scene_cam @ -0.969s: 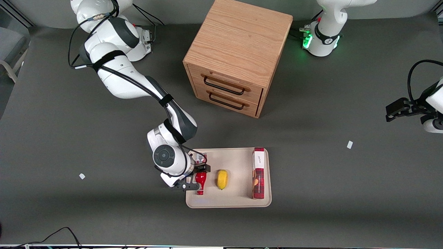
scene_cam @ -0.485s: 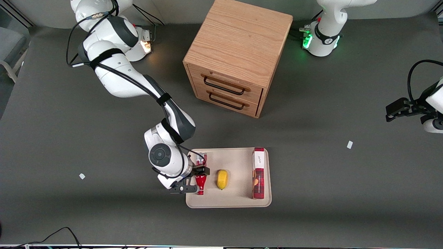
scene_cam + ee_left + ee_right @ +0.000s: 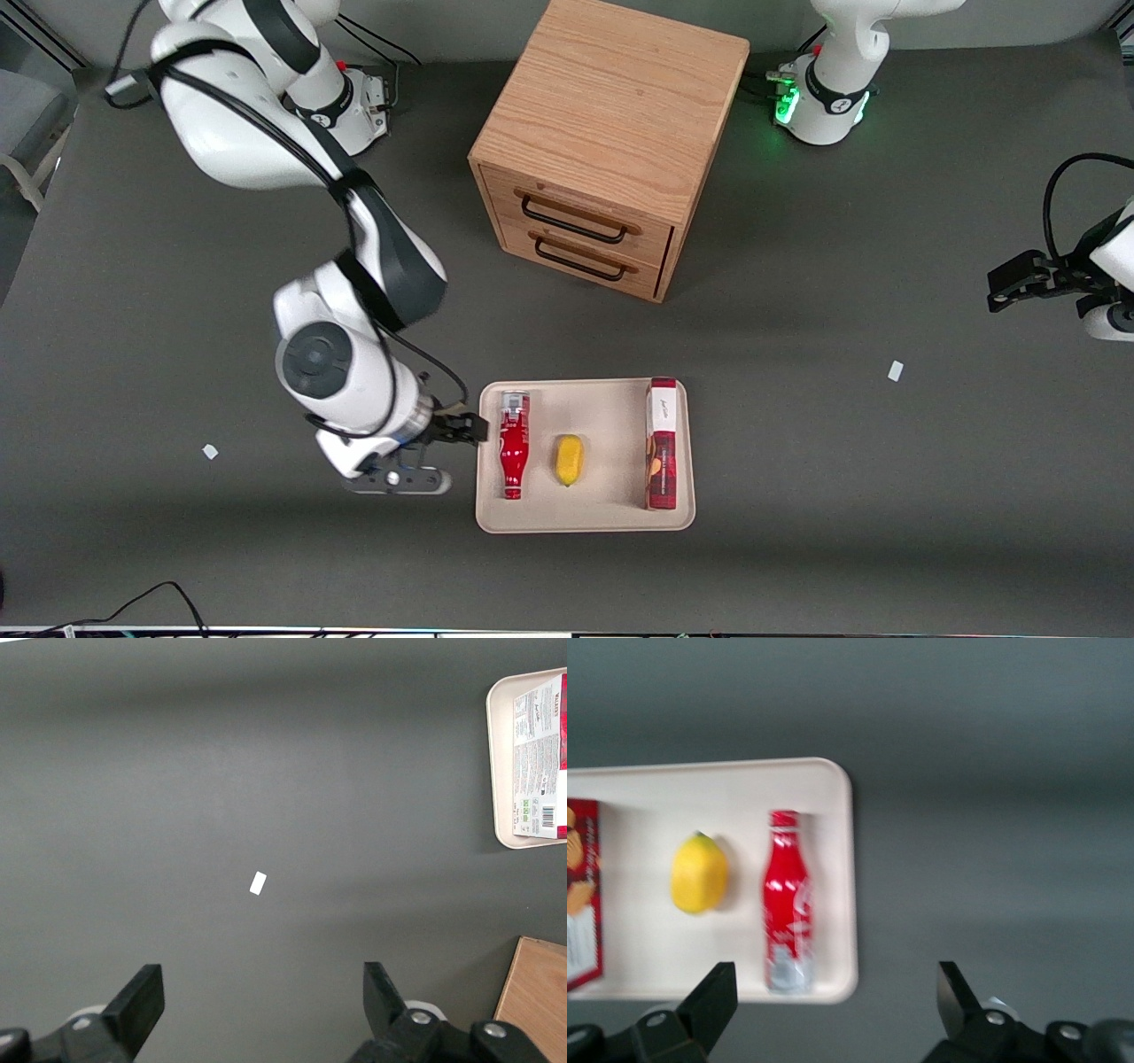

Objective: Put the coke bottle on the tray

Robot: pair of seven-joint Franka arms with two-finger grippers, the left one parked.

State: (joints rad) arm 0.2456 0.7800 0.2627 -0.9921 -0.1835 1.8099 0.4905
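The gripper (image 3: 423, 456) hangs over bare table (image 3: 177, 532) just off the tray's (image 3: 585, 521) edge toward the working arm's end, its fingers (image 3: 709, 1001) spread wide with nothing between them. Next along, the coke bottle (image 3: 513, 445) lies flat on the tray, silver base farther from the front camera, red cap nearer, close beside the rim. A lemon (image 3: 569, 459) sits just beside it, then the red-and-white box (image 3: 662, 443) at the tray's parked-arm end.
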